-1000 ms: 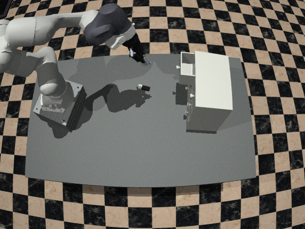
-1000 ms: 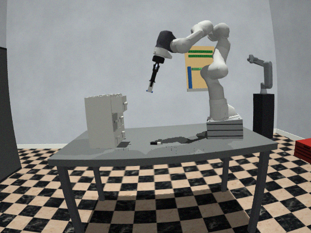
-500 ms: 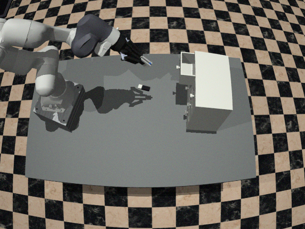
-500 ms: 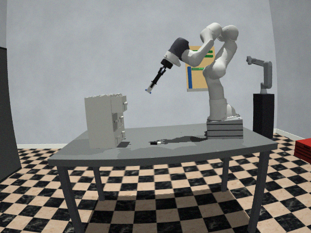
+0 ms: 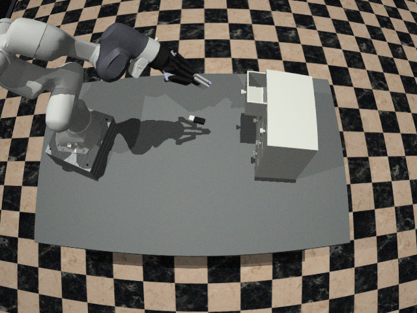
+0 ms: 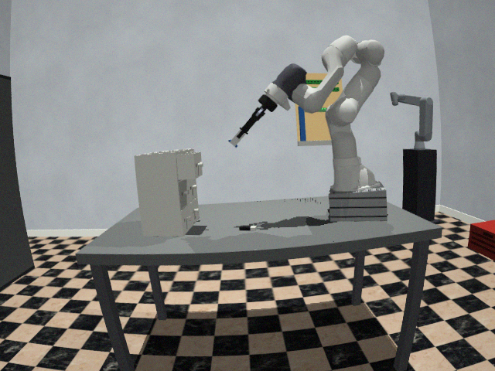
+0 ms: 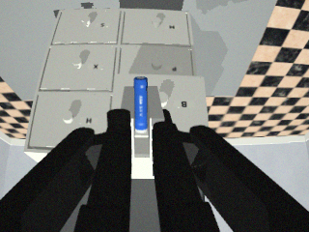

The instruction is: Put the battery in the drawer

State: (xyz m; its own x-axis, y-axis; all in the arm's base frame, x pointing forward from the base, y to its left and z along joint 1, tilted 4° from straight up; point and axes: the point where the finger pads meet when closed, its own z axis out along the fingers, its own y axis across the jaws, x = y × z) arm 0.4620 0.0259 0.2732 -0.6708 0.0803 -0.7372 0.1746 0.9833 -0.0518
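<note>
My gripper [image 5: 202,81] [image 6: 238,137] [image 7: 140,102] is shut on the AAA battery [image 5: 209,83] [image 6: 232,143] [image 7: 141,99], a small blue cylinder that sticks out past the fingertips. It hangs high above the table, tilted toward the chest [image 5: 291,107] [image 6: 159,192] [image 7: 84,65] and to the arm's side of it. The chest is white with two columns of drawers. One top-row drawer [image 5: 248,88] [image 6: 196,162] [image 7: 188,99] at the far end is pulled out, and its tray shows empty. I can read some of the drawer marks.
A small black and white cylinder [image 5: 197,119] [image 6: 247,227] lies on the grey table [image 5: 188,208] [image 6: 279,243] between the robot base [image 5: 81,145] [image 6: 357,203] and the chest. A black stand [image 6: 418,182] stands beside the table.
</note>
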